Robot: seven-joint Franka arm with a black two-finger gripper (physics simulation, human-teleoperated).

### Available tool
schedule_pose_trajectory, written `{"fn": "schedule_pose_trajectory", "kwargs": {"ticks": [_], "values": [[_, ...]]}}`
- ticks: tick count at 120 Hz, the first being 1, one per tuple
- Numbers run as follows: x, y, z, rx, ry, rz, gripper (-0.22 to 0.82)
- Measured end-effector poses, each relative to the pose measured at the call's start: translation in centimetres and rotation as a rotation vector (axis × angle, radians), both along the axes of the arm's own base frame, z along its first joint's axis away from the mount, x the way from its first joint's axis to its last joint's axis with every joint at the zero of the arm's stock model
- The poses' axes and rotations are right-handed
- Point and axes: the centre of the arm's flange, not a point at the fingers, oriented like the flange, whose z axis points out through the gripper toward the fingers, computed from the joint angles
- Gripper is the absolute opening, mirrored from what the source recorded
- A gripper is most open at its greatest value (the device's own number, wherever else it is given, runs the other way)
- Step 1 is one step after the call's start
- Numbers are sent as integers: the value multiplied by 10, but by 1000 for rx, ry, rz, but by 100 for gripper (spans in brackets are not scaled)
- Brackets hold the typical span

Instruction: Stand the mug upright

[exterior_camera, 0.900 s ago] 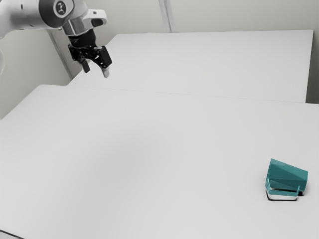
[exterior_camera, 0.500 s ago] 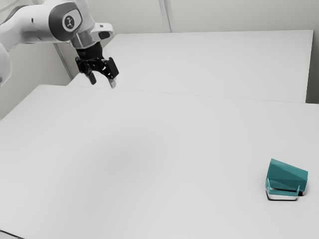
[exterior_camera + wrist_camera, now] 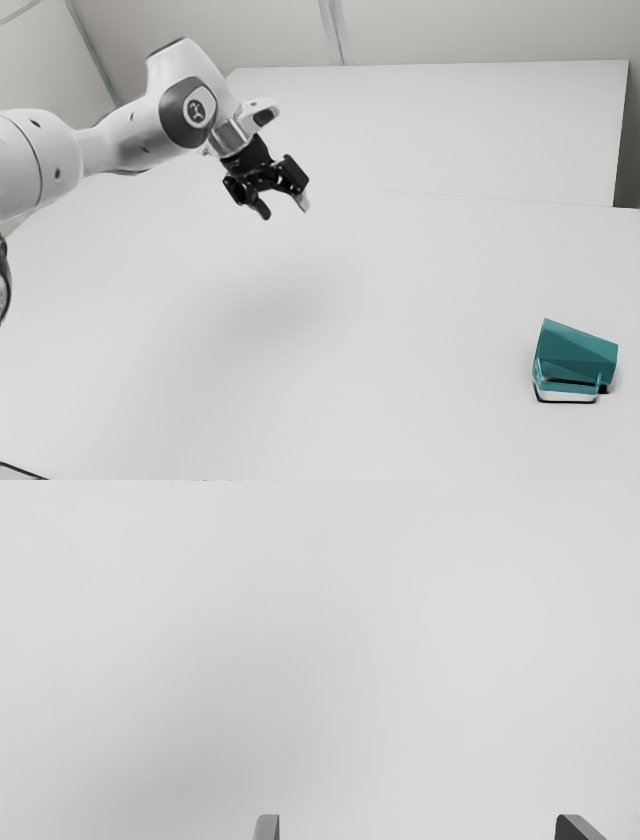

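In the exterior view my gripper (image 3: 284, 208) hangs above the table toward the exterior view's upper left, its fingers spread apart with nothing between them. The wrist view has the gripper (image 3: 417, 826) with both tips far apart over bare table surface. A teal mug (image 3: 576, 358) lies on its side on the table at the exterior view's lower right, a wide distance from the gripper. Its white part with a dark rim faces the exterior view's bottom edge.
The white table top (image 3: 380, 320) stretches under the arm and the mug. Behind it a second pale surface (image 3: 430, 125) reaches toward the back wall. A thin dark line crosses the exterior view's lower left corner.
My arm has swung toward the exterior view's right and lower in the picture, bringing the gripper closer to the mug. The fingers remain spread, and the mug has stayed where it was.
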Motion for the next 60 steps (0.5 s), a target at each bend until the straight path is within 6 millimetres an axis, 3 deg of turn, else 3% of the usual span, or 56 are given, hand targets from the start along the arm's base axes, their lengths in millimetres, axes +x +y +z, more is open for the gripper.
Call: {"fn": "schedule_pose_trajectory", "kwargs": {"ticks": [19, 42, 60], "values": [[7, -34, -31, -129, 25, 4, 60], [2, -97, -56, -191, 40, -80, 60], [14, -126, -82, -221, 44, -107, 60]]}}
